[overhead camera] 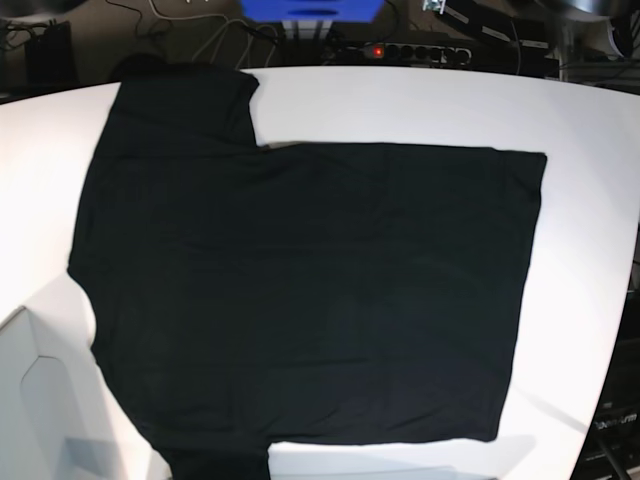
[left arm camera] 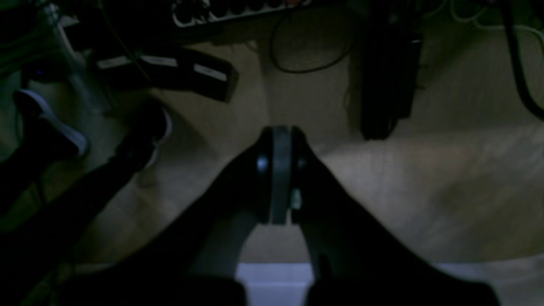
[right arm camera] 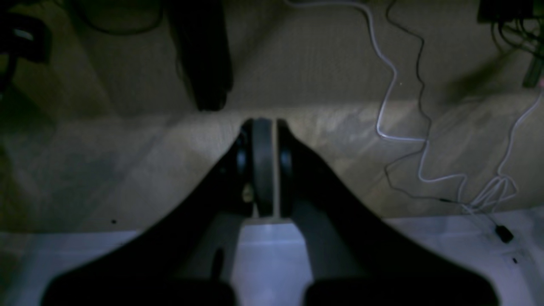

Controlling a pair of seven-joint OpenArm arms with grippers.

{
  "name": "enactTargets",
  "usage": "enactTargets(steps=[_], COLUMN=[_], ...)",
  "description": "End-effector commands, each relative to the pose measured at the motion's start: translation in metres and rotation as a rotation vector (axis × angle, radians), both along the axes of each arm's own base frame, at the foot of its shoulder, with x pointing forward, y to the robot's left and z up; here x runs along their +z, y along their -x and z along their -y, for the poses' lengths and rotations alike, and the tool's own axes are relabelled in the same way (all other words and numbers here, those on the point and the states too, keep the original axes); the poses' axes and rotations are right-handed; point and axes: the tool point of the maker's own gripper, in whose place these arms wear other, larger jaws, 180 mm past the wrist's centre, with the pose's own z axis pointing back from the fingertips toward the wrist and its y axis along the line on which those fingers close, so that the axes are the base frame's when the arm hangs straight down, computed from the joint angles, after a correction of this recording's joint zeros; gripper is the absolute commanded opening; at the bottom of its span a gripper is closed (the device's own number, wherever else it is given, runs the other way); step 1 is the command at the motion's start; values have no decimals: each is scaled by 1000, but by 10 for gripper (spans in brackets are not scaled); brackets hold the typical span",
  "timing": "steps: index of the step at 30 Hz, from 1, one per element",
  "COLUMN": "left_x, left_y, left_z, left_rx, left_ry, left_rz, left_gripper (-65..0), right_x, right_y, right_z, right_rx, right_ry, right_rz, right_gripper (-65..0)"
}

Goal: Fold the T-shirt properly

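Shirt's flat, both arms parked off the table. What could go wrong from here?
1. The T-shirt is plain black with little contrast, so hems and the collar are hard to locate for a grasp.
2. Its upper sleeve reaches the white table's far edge; dragging might pull it over.
3. The left gripper and right gripper have jaws shut over the floor; they need opening before approach, or they would just push cloth.

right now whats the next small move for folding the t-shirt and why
Probably bring one arm down over the table to a sleeve. The T-shirt lies flat and unfolded, plain black side up, on the white table. Both the left gripper and the right gripper look shut with nothing held, and their cameras show mostly floor past the table edge, so neither is over the cloth yet.
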Motion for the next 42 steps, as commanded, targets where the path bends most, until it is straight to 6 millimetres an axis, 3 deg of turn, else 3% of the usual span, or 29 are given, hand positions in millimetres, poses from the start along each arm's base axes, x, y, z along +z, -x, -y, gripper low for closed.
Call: enactTargets(steps=[1, 10, 14, 18, 23, 28, 31, 35, 42], left_x=[7, 52, 79, 107, 139, 173, 194, 219, 244], left_y=[5, 5, -1, -19, -49, -96, -122, -160, -195], left_z=[1, -3, -10, -17, -23, -52, -68, -71, -79], left_rx=[-8, -66, -4, 44, 52, 99, 121, 131, 194], left_ry=[7, 24, 64, 111, 145, 72, 24, 11, -19], left_rz=[9, 82, 124, 178, 261, 422, 513, 643, 793], left_gripper=[-649, -649, -649, -649, -649, -649, -649, -649, -645], right_x=[7, 54, 81, 115, 155, 180, 189, 196, 205], right_y=[7, 5, -7, -33, -73, -116, -138, -167, -210], right_z=[-2, -1, -1, -2, -6, -12, -12, -13, -12], right_rx=[6, 11, 15, 19, 26, 35, 37, 37, 36], right_ry=[-14, -11, -10, -8, -15, -30, -31, -32, -25], right_rz=[1, 57, 118, 214, 346, 475, 540, 620, 738], right_gripper=[-650, -650, -650, -650, -650, -650, -650, -650, -650])
